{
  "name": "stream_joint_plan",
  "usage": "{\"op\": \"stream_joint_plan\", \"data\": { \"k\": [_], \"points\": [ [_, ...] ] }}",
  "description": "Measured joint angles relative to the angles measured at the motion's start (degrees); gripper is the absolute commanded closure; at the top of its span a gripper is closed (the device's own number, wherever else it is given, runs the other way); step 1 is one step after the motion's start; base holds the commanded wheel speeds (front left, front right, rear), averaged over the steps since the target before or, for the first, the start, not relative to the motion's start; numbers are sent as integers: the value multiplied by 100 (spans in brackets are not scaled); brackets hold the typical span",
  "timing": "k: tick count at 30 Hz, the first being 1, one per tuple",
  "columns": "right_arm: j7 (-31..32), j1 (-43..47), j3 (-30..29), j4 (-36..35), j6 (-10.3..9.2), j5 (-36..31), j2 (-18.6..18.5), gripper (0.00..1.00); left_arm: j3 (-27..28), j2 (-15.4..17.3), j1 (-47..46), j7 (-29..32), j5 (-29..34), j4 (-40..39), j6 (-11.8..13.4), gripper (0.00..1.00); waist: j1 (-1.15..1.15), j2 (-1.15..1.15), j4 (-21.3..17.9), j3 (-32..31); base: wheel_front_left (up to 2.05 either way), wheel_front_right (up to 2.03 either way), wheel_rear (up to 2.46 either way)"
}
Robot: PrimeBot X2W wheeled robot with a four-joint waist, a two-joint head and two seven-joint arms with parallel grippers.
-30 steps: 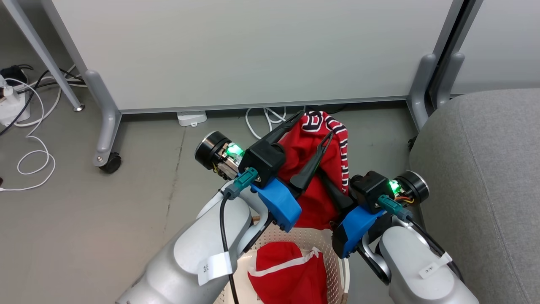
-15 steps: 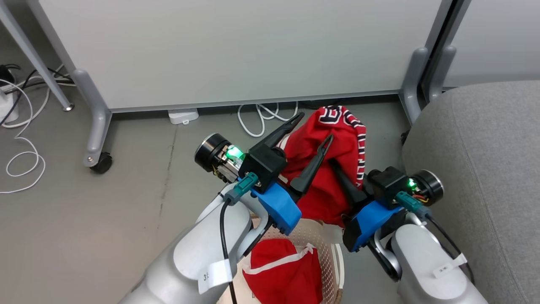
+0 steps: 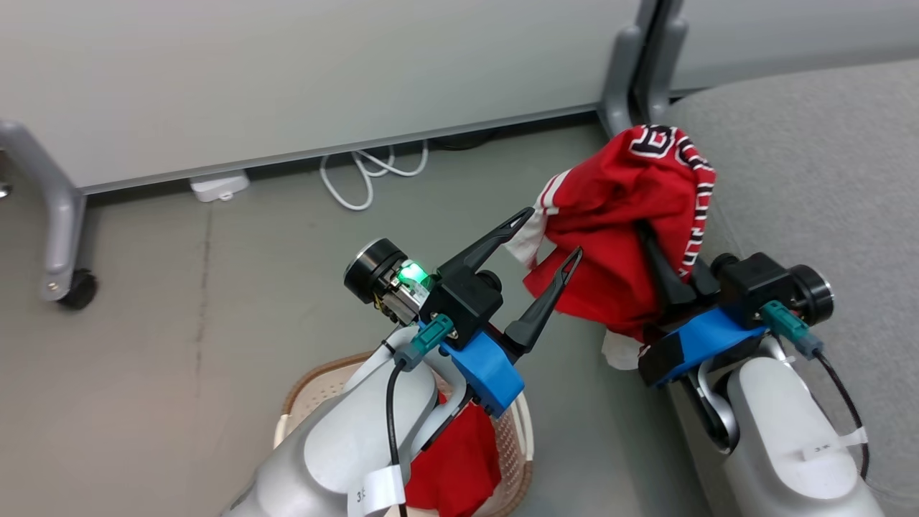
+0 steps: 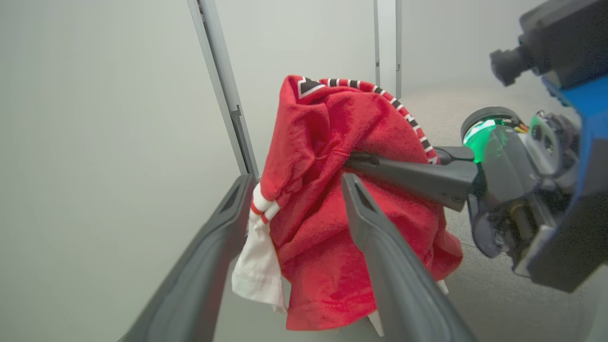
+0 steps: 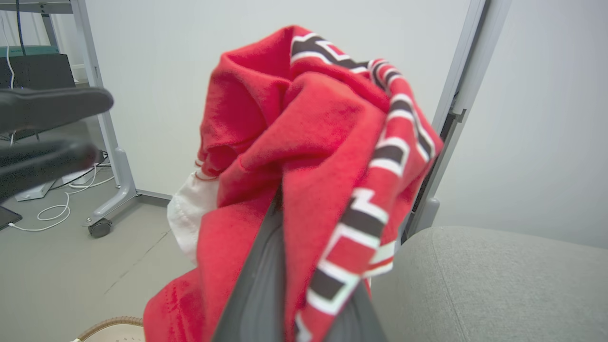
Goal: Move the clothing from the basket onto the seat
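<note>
Carried to seat (image 3: 826, 143) edge: garment (image 3: 624, 208) pinched in right gripper (image 4: 354, 162); left gripper (image 3: 552, 233) wide, seemingly clear. Next: over seat, release.

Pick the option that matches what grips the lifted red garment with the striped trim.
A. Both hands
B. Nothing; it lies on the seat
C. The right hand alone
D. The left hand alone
C: the right hand is shut on the red garment and holds it up in the air, while the left hand has its jaws wide open and clamps nothing.
</note>
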Motion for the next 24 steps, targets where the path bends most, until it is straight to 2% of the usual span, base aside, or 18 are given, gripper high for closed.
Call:
{"op": "stream_joint_plan", "data": {
  "k": [16, 24],
  "points": [
    [0, 695, -1067, -890, 0, -40, -8, 100, -202, -23, 113, 1, 157, -66, -62, 0, 0, 0, -1356, 319, 0, 0, 0],
    [0, 1093, -1369, -1165, 0, -40, 16, 100, -330, -56, 132, 1, 166, -59, -89, 0, 0, 0, -1747, 415, 0, 0, 0]
  ]
}}
